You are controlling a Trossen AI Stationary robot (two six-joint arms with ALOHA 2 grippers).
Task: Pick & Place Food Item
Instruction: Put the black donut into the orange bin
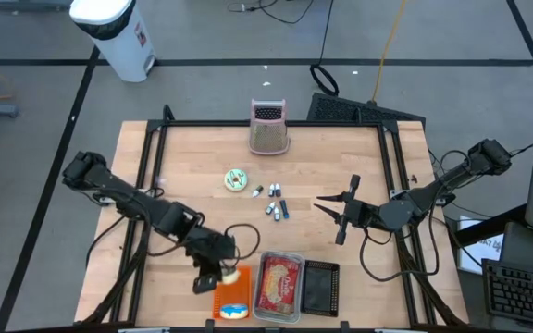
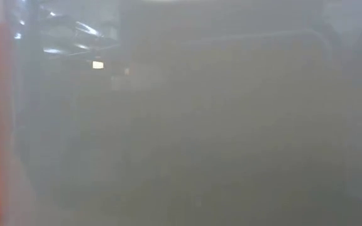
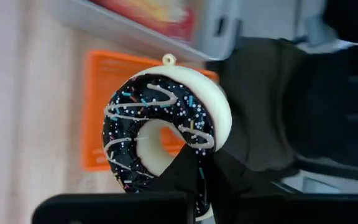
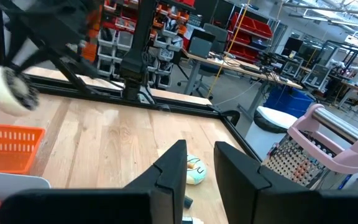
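No brand name or label can be read anywhere; the print on the orange basket (image 3: 114,106) and on the red-topped tray (image 1: 279,286) is too blurred to make out.

The left gripper (image 1: 213,277) sits low in the high view, left of centre, pinched shut on a doughnut (image 3: 163,127). In the left wrist view the doughnut fills the middle of the frame: dark chocolate icing with white zigzag lines and coloured sprinkles, a pale cream underside showing along its upper right edge, and a small cream loop at its top. It stands on edge, its iced face turned toward the camera and the hole open to view; being a ring, it has no real long axis. The fingers (image 3: 194,177) clamp its lower rim. In the high view it shows as a pale patch at the gripper, just above the orange basket at the bottom edge of the counter (image 1: 202,157). In the right wrist view it appears at the far left, raised off the counter.

The right gripper (image 1: 339,217) hangs at centre right of the high view, well apart from the doughnut, its fingers a narrow gap apart and empty.

Also on the counter: a black tray (image 1: 321,288) right of the red-topped one, a pink grater (image 1: 268,128) at upper centre, a green round toy (image 1: 237,179) and small batteries (image 1: 276,202) mid-frame.

The low view is blocked by a grey blur.
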